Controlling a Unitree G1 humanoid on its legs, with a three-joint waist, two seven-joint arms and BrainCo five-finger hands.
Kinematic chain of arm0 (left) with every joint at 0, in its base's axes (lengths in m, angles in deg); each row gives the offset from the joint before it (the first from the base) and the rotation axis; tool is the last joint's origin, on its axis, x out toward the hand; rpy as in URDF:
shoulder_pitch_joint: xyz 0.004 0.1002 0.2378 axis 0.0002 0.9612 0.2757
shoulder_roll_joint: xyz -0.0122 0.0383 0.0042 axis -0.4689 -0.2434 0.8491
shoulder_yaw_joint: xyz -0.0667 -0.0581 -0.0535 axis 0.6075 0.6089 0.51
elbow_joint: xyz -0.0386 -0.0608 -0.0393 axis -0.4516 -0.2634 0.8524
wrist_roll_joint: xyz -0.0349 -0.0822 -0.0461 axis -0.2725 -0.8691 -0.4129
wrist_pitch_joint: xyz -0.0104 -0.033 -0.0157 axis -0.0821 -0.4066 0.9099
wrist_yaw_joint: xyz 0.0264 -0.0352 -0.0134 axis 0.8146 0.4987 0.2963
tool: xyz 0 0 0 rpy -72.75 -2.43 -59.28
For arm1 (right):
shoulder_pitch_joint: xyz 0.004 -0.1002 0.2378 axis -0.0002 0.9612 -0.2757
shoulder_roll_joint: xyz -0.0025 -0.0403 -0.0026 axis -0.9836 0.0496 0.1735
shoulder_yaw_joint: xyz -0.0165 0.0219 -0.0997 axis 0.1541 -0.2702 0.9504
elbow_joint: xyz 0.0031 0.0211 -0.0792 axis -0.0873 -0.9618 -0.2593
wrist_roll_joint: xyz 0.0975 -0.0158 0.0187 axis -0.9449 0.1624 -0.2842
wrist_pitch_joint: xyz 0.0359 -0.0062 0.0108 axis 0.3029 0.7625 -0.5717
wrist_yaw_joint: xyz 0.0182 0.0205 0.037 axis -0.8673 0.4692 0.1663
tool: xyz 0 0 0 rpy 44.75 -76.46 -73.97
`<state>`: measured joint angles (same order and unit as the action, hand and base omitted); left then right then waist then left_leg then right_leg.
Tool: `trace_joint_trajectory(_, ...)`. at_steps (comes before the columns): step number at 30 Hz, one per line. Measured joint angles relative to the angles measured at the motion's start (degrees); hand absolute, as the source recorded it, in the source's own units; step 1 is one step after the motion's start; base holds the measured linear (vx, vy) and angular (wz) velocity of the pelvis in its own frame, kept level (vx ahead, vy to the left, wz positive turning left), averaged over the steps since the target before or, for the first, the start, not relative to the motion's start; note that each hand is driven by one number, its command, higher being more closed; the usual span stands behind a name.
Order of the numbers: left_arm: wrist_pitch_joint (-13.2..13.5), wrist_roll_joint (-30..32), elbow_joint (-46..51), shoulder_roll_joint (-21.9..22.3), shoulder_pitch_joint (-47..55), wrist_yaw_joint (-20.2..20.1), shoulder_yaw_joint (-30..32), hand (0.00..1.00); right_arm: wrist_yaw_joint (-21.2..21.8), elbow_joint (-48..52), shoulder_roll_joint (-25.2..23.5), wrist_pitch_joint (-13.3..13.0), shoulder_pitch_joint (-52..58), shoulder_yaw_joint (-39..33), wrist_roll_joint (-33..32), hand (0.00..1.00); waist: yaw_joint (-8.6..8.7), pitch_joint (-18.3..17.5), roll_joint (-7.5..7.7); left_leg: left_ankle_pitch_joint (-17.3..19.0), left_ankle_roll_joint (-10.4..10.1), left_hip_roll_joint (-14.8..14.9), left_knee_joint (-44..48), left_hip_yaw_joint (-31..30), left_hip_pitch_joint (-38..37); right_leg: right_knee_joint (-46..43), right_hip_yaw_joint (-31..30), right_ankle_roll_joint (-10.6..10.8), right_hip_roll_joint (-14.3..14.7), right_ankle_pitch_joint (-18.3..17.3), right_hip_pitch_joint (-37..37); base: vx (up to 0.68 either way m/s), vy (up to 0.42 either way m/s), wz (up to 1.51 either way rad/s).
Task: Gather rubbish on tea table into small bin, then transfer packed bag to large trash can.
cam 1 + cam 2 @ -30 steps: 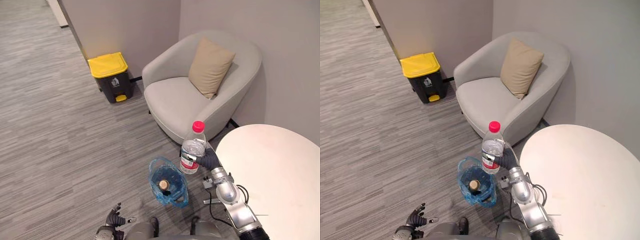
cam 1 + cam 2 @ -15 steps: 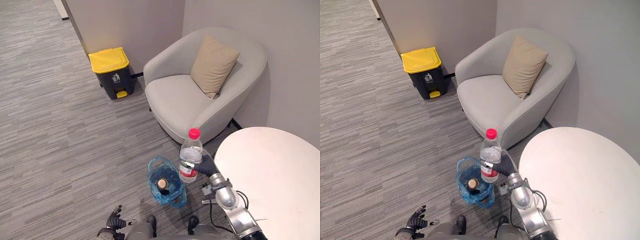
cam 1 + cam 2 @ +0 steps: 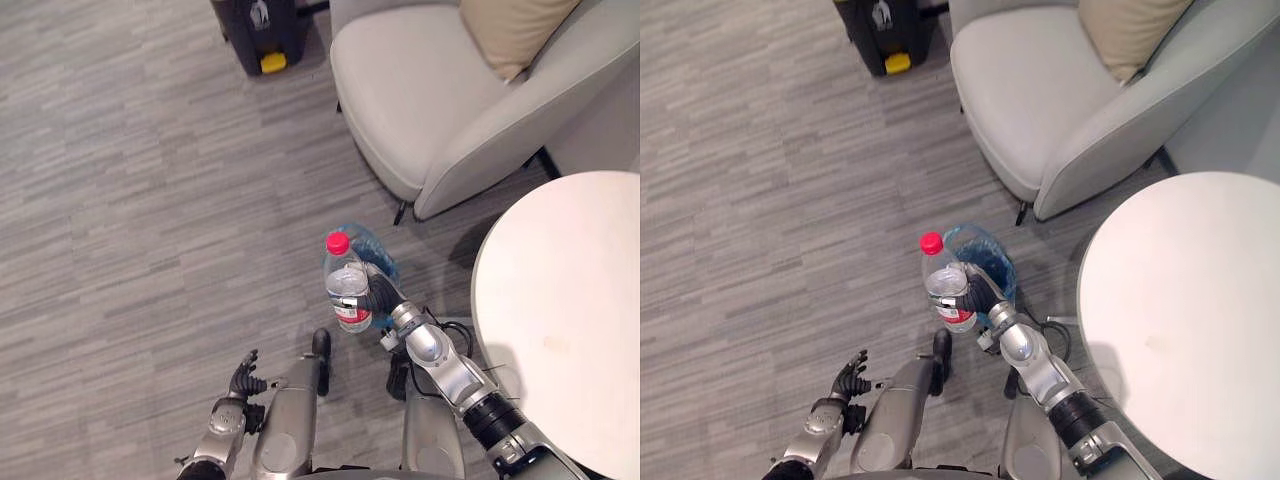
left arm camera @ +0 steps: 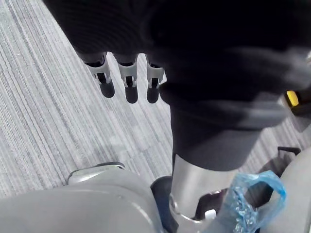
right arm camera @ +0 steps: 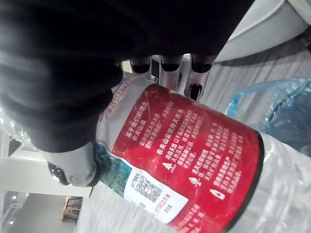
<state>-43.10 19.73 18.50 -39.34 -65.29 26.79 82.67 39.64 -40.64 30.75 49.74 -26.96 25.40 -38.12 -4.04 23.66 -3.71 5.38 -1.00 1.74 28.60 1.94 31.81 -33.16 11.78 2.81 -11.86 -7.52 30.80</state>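
Observation:
A clear plastic water bottle (image 3: 347, 288) with a red cap and a red label (image 5: 194, 155) is held upright in my right hand (image 3: 378, 292), whose fingers (image 5: 170, 65) curl round its body. Just behind the bottle, the small bin lined with a blue bag (image 3: 378, 250) stands on the floor; its opening is mostly hidden by the bottle and hand. The blue bag (image 4: 249, 198) also appears past my left hand (image 3: 243, 378), which hangs low by my side with relaxed, straight fingers (image 4: 126, 83) and holds nothing. The round white tea table (image 3: 570, 320) is at the right, its top bare.
A light grey armchair (image 3: 430, 90) with a tan cushion (image 3: 515, 25) stands beyond the bin. The large dark trash can (image 3: 262, 30) with a yellow pedal is at the top edge. Grey striped carpet (image 3: 150, 200) stretches to the left.
The camera has tilted down, so the whole scene has shifted. My right hand, still holding the bottle, now shows it in front of the small bin instead of to its right.

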Motion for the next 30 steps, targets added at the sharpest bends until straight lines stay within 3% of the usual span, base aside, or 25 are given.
trace_joint_trajectory(10,0.95,-2.92,6.52,3.66,-8.78,1.6,4.25,0.0,-6.3,-1.55,-0.21,1.37,-13.8,-2.55,0.79,1.0,-0.25,3.7,0.56,0.05,0.1,3.03,12.41,2.66,22.63,-13.82,-0.74,-1.08,-1.53,-2.81,22.39,-0.1,-0.033,0.08)
trace_joint_trajectory(15,2.1,-3.87,9.87,3.98,-13.35,2.48,6.21,0.0,-9.48,-4.51,1.09,2.64,-19.73,-6.92,1.15,1.0,-1.49,5.9,0.79,0.12,0.21,3.41,16.97,2.15,32.09,-19.94,-0.95,-1.9,-2.29,-4.5,32.16,-0.04,-0.05,0.08)
trace_joint_trajectory(21,2.79,-5.07,13.33,3.42,-14.25,2.81,6.64,0.0,-11.42,-9.55,2.64,3.88,-23.97,-8.19,1.16,1.0,-1.57,5.95,0.84,0.16,0.13,4.13,20.12,1.27,38.14,-23.86,-0.76,-2.8,-2.34,-6.1,38.23,-0.01,-0.023,0.02)
trace_joint_trajectory(30,3.99,-6.21,16.02,2.76,-14.38,3.56,7.04,0.0,-13.41,-13.04,3.86,4.87,-27.05,-10.71,1.12,1.0,-1.55,5.94,0.84,0.23,-0.35,4.37,21.54,-0.27,41.89,-26.0,0.47,-3.7,-2.37,-7.24,41.49,-0.02,-0.004,0.05)
